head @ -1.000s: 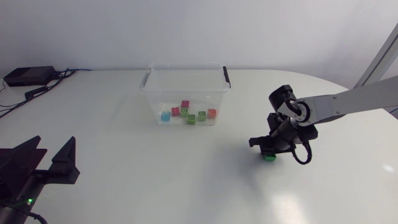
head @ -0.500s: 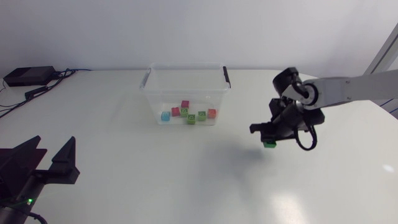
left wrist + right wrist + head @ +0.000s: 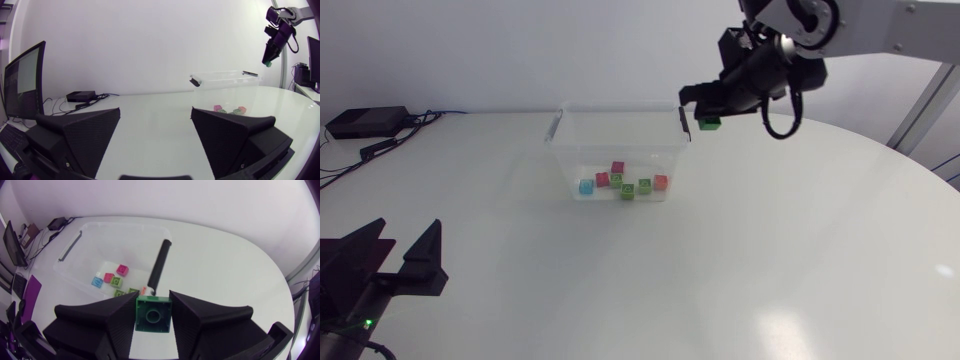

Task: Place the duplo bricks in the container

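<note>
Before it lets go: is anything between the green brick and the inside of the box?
Nothing visible blocks it. The box has no lid. The green brick in the right gripper hangs about over the black handle on the rim.

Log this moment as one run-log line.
right gripper: shut on green duplo brick, high over container edge | left gripper: open, at rest | container: several bricks inside
</note>
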`<move>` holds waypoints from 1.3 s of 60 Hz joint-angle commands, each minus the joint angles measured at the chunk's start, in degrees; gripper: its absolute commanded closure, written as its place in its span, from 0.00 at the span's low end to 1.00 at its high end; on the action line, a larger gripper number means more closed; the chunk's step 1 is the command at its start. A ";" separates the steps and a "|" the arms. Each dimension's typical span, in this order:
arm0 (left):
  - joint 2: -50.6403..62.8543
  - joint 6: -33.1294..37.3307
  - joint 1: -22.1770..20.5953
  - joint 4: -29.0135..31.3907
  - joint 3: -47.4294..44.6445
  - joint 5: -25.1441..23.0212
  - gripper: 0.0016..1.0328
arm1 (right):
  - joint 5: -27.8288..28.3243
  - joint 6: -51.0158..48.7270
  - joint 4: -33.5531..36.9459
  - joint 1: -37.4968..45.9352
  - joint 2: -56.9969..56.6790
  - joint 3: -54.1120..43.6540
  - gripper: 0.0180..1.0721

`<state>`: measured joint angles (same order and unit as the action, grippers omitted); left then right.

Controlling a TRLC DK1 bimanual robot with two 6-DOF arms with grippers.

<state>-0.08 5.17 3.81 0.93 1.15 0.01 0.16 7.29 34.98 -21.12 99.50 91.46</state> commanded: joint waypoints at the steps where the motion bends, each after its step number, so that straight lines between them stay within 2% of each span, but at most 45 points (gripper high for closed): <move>1: -0.63 0.98 0.49 -0.58 -1.06 -0.45 0.04 | -0.08 -0.35 2.02 -1.29 5.79 5.83 0.74; 8: -0.63 0.98 0.49 -0.58 -1.06 -0.45 0.04 | -3.24 -1.05 2.64 -3.57 11.33 11.81 0.69; 10: -0.63 0.98 0.49 -0.58 -1.06 -0.45 0.04 | -4.21 -1.05 3.34 -3.92 12.82 13.39 0.62; 11: -0.63 0.98 0.49 -0.58 -1.06 -0.45 0.04 | -4.65 -0.96 4.04 -4.10 13.61 14.36 0.53; 14: -0.63 0.98 0.49 -0.58 -1.06 -0.45 0.04 | -5.09 -0.70 5.54 -4.36 15.46 16.21 0.14; 15: -0.63 0.98 0.49 -0.58 -1.06 -0.45 0.04 | -5.09 -0.52 5.80 -4.28 15.63 16.38 0.06; 16: -0.63 0.98 0.49 -0.58 -1.06 -0.45 0.04 | -5.09 -0.43 5.89 -4.28 15.72 16.38 0.03; 30: -0.63 0.90 0.49 -0.58 -1.06 -0.45 0.04 | -5.44 -0.61 5.97 -3.57 10.10 12.16 0.04; 42: -0.63 0.98 0.49 -0.58 -1.06 -0.45 0.04 | -5.88 -0.70 5.97 3.72 -2.91 2.93 0.04; 55: -0.63 0.98 0.49 -0.58 -1.06 -0.45 0.04 | -7.63 -3.25 -3.78 8.91 -24.88 -17.02 0.04; 78: -0.63 0.98 0.49 -0.58 -1.06 -0.45 0.04 | -17.04 -4.83 -13.89 2.84 -57.58 -46.20 0.05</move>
<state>-0.08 5.17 3.81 0.93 1.15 0.01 -15.38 3.14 22.44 -17.63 47.48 50.17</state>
